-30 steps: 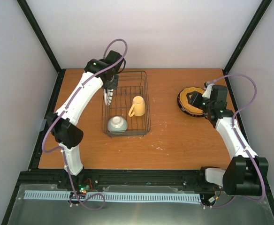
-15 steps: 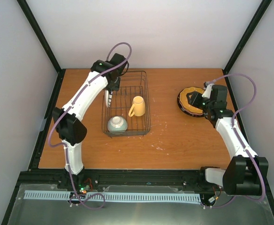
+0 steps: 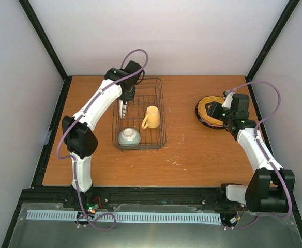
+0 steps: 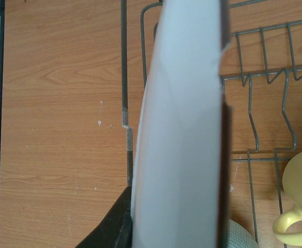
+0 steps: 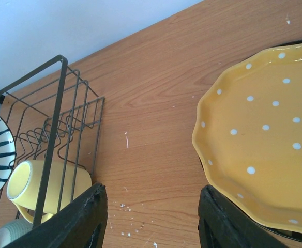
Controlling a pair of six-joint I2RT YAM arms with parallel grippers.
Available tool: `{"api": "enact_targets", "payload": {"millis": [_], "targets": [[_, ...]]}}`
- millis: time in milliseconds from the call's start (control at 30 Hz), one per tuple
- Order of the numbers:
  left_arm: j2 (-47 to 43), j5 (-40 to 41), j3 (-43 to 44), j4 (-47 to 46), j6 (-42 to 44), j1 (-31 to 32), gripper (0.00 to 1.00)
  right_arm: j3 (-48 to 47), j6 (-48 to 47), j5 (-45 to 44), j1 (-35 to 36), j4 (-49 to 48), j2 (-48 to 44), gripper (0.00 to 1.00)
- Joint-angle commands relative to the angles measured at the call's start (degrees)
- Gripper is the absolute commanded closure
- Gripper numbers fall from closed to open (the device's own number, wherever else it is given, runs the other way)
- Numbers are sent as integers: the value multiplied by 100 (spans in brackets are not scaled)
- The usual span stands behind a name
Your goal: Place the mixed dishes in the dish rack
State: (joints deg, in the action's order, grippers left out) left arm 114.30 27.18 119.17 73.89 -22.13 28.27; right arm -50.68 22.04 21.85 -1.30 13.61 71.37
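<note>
- Left gripper [image 3: 122, 102] is clamped on the white plate with black stripes [image 4: 182, 129], holding it on edge over the far-left part of the dish rack [image 3: 163, 111]. The left wrist view shows its pale back hanging above the divider wires, so I judge it not yet seated in a slot.
- At the rack's near end sits the pale blue-green bowl [image 3: 129, 136].
- Toward the rack's right side, about midway along, the yellow mug [image 3: 151, 117] lies with its handle pointing to the near end.
- Well to the right of the rack, the orange-yellow scalloped plate [image 3: 209, 106] tops a stack on the worktop [image 3: 192, 155]. A dark rim shows beneath it, but how many plates lie under it cannot be told.
- Right gripper [image 5: 153, 219] hovers at the stack's edge that faces the rack, fingers apart with only bare wood between them.
- Progress: bowl and mug are loaded and the striped plate is about to go in. The whole stack is left, so the job looks roughly half done.
</note>
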Motion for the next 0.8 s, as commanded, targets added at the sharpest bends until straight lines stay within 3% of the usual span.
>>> {"api": "enact_targets", "payload": {"millis": [0,433,767], "targets": [[57,168,-55,-357,-75,1,99,-65,-118,24,25,-5,51,52],[317,-11,-313,-654,-107,3,98,-114,-190,12,25,33,138,52],[599,-17,-347,-735,-113,2,63,-135,-217,-9,25,46,201,52]]}}
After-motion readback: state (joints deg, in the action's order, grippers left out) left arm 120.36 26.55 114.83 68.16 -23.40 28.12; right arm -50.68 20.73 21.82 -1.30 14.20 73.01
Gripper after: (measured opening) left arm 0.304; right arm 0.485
